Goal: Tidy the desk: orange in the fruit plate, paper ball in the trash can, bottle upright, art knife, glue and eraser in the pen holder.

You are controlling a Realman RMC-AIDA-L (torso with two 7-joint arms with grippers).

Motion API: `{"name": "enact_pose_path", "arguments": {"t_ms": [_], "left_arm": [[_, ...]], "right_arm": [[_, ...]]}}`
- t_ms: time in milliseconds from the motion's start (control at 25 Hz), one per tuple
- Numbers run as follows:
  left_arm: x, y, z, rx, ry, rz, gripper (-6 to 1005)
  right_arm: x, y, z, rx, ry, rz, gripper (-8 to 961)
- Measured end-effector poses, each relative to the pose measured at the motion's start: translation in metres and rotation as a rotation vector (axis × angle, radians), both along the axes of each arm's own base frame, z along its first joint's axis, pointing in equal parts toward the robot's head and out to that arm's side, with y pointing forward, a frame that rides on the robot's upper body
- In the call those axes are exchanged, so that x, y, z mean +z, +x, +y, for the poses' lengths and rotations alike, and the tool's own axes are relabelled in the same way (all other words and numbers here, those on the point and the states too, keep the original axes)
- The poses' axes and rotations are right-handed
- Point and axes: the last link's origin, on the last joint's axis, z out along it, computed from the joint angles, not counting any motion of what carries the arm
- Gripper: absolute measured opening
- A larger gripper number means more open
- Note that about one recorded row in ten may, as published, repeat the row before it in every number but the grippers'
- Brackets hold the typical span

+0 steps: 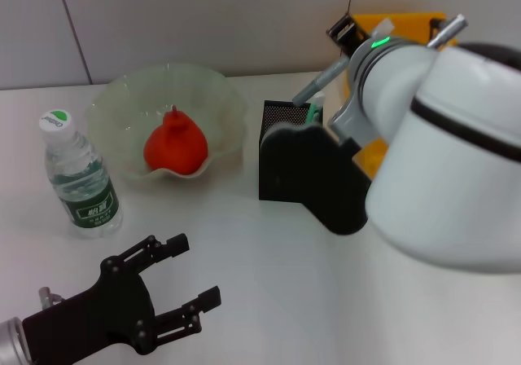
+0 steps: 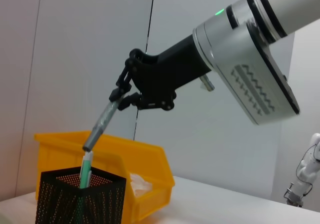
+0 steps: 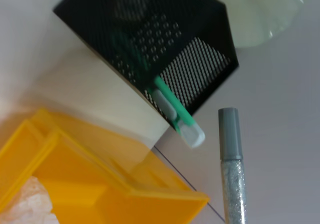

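While the right arm is taking up much of the right side of the head view, the yellow trash can (image 2: 107, 176) is mostly being hidden behind it, with the paper ball (image 3: 27, 204) already lying inside. The fruit plate (image 1: 114, 104) is sitting at the back of the desk with the orange (image 1: 175, 145) in it, and the bottle (image 1: 80, 178) is standing upright just beside it, so those bits are looking done.

The pen holder (image 1: 281, 161) is where the action is being had. A green-and-white art knife (image 3: 175, 111) is already leaning in one corner. The right gripper (image 2: 120, 95) is being held above the holder, fingers pinched closed on the top end of a grey glitter glue pen (image 2: 100, 126), which is hanging tilted with its cap pointing down at the opening, not yet inside.

For a clean drop, the cap should probably be steered toward the free side of the holder, away from the knife, and lowered past the rim before anything is let go; released this high and tilted, it's likely getting bounced off the mesh edge.

The left gripper (image 1: 175, 288) is being parked low at the front of the desk, fingers spread, holding nothing. No eraser is being seen anywhere.
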Motion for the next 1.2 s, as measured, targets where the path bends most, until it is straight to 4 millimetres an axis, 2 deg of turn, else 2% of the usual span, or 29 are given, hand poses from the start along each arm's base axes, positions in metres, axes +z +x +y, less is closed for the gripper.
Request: {"name": "enact_pose_path", "arguments": {"t_ms": [240, 920, 1200], "left_arm": [[-0.001, 0.000, 0.001, 0.003, 0.001, 0.002, 847], [-0.001, 0.003, 0.003, -0.001, 0.008, -0.002, 847], [-0.001, 0.002, 0.003, 0.000, 0.008, -0.003, 847]], "right_arm": [[-0.018, 0.003, 0.000, 0.023, -0.036, -0.062, 134], [-0.035, 0.007, 0.004, 0.048, -0.036, -0.105, 165], [-0.039, 0.015, 0.010, 0.071, 0.002, -0.137, 178]]}}
